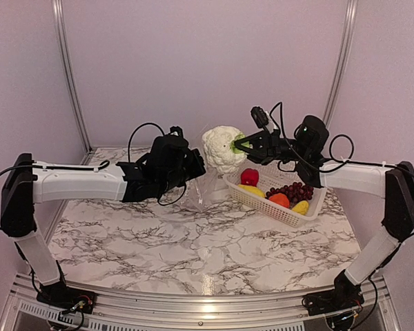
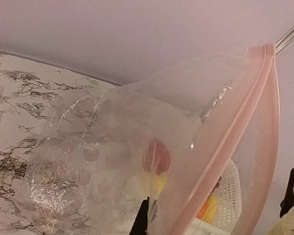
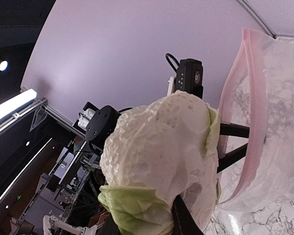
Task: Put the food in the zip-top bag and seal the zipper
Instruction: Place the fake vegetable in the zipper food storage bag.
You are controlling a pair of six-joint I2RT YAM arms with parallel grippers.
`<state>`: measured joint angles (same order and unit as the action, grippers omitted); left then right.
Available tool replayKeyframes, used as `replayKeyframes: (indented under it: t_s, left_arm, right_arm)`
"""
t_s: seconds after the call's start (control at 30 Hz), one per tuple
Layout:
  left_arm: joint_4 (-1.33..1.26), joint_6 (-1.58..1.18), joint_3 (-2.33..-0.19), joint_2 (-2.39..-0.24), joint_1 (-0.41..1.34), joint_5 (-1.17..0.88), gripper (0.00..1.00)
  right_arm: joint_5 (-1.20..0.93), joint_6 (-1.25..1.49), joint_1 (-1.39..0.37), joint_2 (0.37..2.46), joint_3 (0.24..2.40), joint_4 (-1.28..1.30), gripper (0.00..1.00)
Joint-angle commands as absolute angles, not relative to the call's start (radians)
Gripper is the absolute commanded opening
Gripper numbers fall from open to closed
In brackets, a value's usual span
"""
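From above, I see my left tool (image 1: 196, 167) clamped on the rim of the bag (image 1: 201, 190), which hangs down to the bench (image 1: 193, 241). My right tool (image 1: 242, 145) grips the cauliflower (image 1: 221, 146) in the air between the bag and the basket (image 1: 309, 207), which holds the pepper (image 1: 249, 176) and grapes (image 1: 294, 191). In the left wrist view the bag's pink zipper (image 2: 224, 149) is parted, so the mouth is open. In the right wrist view the cauliflower sits pinched in my tool, close beside that mouth.
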<state>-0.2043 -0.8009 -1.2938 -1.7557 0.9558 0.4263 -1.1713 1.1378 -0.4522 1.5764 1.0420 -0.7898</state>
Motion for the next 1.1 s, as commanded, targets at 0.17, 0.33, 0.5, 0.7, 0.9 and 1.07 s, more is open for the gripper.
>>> replayKeyframes:
  t_s: [0.17, 0.33, 0.5, 0.7, 0.9, 1.07]
  left_arm:
    - [-0.332, -0.832, -1.248, -1.705, 0.97, 0.442, 0.0]
    - [-0.333, -0.813, -1.275, -1.726, 0.983, 0.45, 0.0]
    - [-0.285, -0.771, -1.315, -1.744, 1.006, 0.495, 0.0]
    - [-0.245, -0.76, -1.338, -1.775, 1.014, 0.49, 0.0]
    - [-0.252, -0.776, -1.319, -1.785, 1.017, 0.462, 0.0]
    - [-0.284, -0.75, -1.282, -1.753, 1.017, 0.454, 0.0]
  right_arm:
    - [-1.102, 1.206, -0.46, 1.601, 1.041, -0.81, 0.0]
    - [-1.063, 1.13, -0.458, 1.585, 1.045, -0.682, 0.0]
    - [-0.993, 0.935, -0.456, 1.561, 1.099, -0.391, 0.0]
    - [-0.989, 0.857, -0.456, 1.561, 1.12, -0.294, 0.0]
    - [-1.158, 1.162, -0.457, 1.578, 1.057, -0.734, 0.0]
    - [-1.184, 1.284, -0.462, 1.583, 1.04, -0.884, 0.0]
